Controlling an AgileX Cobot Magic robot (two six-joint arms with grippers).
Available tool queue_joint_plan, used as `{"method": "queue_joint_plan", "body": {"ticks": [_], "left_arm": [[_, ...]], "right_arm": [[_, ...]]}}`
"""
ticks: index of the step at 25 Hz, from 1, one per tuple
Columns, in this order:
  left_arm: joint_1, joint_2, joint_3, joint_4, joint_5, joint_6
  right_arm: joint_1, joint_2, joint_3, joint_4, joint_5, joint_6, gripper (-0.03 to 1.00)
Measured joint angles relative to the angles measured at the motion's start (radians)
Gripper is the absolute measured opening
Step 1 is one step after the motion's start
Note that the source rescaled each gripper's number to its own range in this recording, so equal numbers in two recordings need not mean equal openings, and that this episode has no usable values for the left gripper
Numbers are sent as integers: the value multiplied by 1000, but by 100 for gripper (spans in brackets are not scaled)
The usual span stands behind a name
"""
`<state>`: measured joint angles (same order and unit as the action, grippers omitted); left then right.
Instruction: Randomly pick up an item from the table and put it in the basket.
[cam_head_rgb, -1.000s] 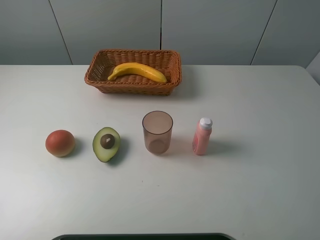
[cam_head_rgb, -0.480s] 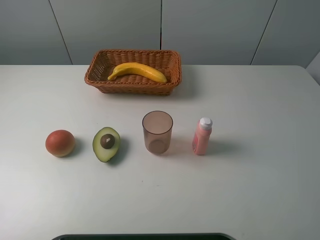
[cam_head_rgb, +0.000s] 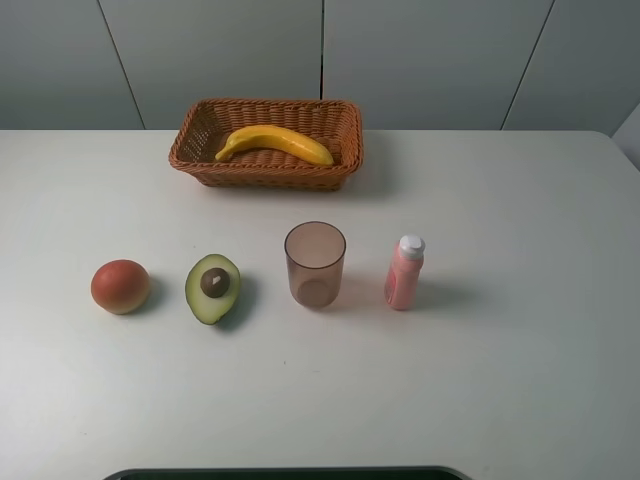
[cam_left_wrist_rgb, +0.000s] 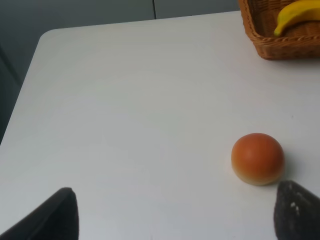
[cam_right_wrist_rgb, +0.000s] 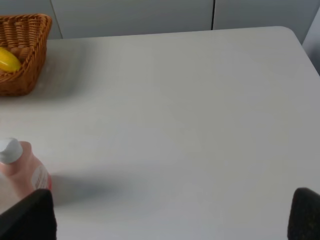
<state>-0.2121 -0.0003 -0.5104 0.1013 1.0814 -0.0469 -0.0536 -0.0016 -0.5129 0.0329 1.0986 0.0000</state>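
Jaws of the left gripper (cam_left_wrist_rgb: 172, 210) are spread wide: two dark fingertips show at opposite lower corners of the left wrist view, with bare desk (cam_left_wrist_rgb: 130, 115) between them and nothing held. One left fingertip (cam_left_wrist_rgb: 295, 210) appears just beside the red fruit (cam_left_wrist_rgb: 257, 158) in that view, but is well above it, not touching. Jaws of the right gripper (cam_right_wrist_rgb: 172, 215) are likewise spread, with dark fingertips at both lower corners of the right wrist view and nothing held. One right fingertip (cam_right_wrist_rgb: 30, 215) is well above the desk, away from the base of the bottle (cam_right_wrist_rgb: 22, 167).

Neither arm appears in the high view.

High view layout, with the cup (cam_head_rgb: 315, 263) as clock centre:
- Cup: upright, translucent brown, standing on the desk (cam_head_rgb: 520, 370).
- Bottle (cam_head_rgb: 405, 272): pink with white cap, upright, at 3 o'clock, near the cup but apart from it.
- Avocado half (cam_head_rgb: 213, 288): cut face up with the pit visible, at 9 o'clock.
- Red fruit (cam_head_rgb: 120, 286): further out at 9 o'clock, apart from the avocado half.
- Basket (cam_head_rgb: 200, 160): woven, brown-orange, at 12 o'clock toward the far desk edge.
- Banana (cam_head_rgb: 274, 143): lies inside the basket, along its length, curved side toward the far wall.
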Motion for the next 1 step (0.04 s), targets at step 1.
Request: {"method": "queue_joint_plan", "body": {"ticks": [1], "left_arm": [[0, 0, 0, 0, 0, 0]], "right_arm": [[0, 0, 0, 0, 0, 0, 100]]}}
